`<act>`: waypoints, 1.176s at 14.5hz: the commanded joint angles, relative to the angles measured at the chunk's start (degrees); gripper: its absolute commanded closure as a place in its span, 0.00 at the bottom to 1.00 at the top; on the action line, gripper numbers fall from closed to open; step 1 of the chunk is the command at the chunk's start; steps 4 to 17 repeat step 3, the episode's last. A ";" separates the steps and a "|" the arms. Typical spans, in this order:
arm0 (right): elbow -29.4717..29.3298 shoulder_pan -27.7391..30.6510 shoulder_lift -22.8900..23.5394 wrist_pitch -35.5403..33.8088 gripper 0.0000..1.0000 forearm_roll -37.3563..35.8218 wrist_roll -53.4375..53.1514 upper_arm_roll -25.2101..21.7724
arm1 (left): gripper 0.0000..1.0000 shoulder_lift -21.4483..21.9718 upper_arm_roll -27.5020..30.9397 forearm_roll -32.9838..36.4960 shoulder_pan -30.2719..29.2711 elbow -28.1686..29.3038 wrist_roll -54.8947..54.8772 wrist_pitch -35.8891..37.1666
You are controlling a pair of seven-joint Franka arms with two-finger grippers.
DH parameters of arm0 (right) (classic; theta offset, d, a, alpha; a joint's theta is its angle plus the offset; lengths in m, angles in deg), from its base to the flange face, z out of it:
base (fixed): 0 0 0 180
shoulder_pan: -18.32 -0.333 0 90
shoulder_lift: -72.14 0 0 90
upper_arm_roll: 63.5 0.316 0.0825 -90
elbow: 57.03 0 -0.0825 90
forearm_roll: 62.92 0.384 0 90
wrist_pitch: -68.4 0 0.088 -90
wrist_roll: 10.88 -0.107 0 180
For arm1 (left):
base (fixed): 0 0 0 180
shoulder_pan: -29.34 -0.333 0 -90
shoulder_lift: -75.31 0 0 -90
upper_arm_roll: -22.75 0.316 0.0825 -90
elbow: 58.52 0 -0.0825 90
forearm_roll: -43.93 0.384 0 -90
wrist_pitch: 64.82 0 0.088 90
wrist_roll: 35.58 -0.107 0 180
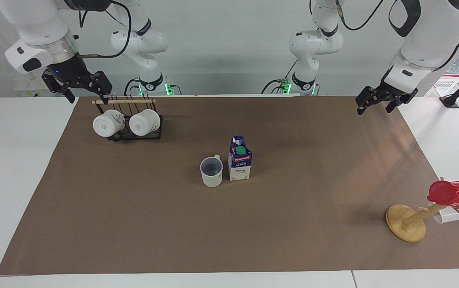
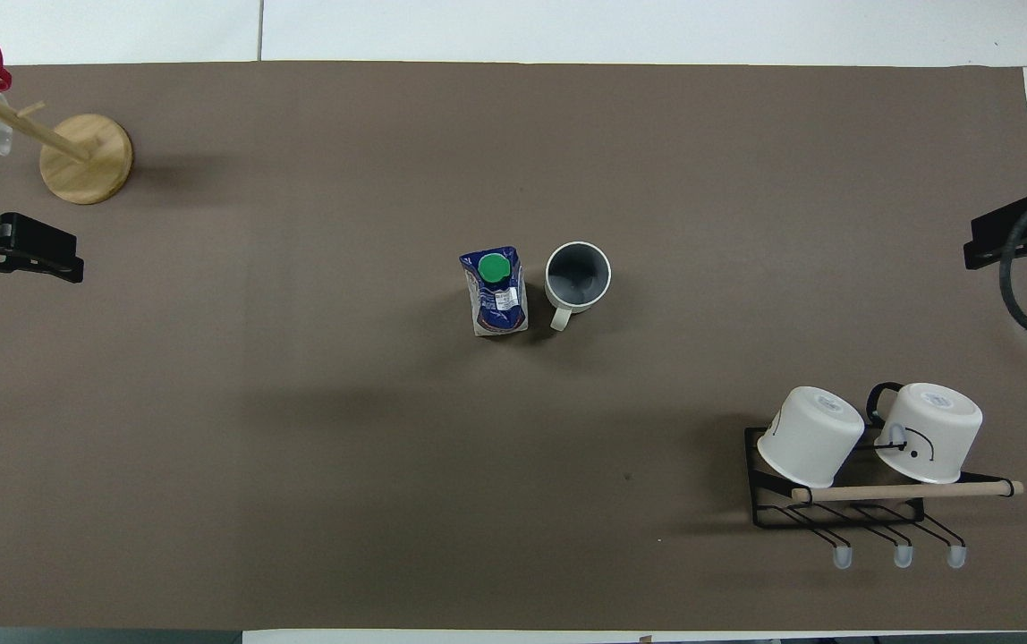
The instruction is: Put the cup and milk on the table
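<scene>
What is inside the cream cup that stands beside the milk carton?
The cup looks empty: only its grey-blue floor and inner wall show. It stands upright on the brown sheet beside the milk.

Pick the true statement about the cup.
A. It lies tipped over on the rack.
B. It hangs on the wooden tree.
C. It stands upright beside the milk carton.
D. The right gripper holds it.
C: the cup stands mouth-up on the brown sheet right beside the milk carton.

matt paper-like sheet (image 1: 133, 224); glossy red cup (image 1: 451, 195); wooden stand (image 1: 406, 222), probably.
</scene>
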 commanded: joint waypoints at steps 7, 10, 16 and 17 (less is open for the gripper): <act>0.04 0.41 -0.15 0.51 0.00 0.23 1.30 0.15 | 0.00 1.97 0.18 -1.22 0.01 2.13 0.71 -0.37; 0.04 0.41 -0.15 0.51 0.00 0.23 1.30 0.15 | 0.00 1.97 0.18 -1.22 0.01 2.13 0.71 -0.37; 0.04 0.41 -0.15 0.51 0.00 0.23 1.30 0.15 | 0.00 1.97 0.18 -1.22 0.01 2.13 0.71 -0.37; 0.04 0.41 -0.15 0.51 0.00 0.23 1.30 0.15 | 0.00 1.97 0.18 -1.22 0.01 2.13 0.71 -0.37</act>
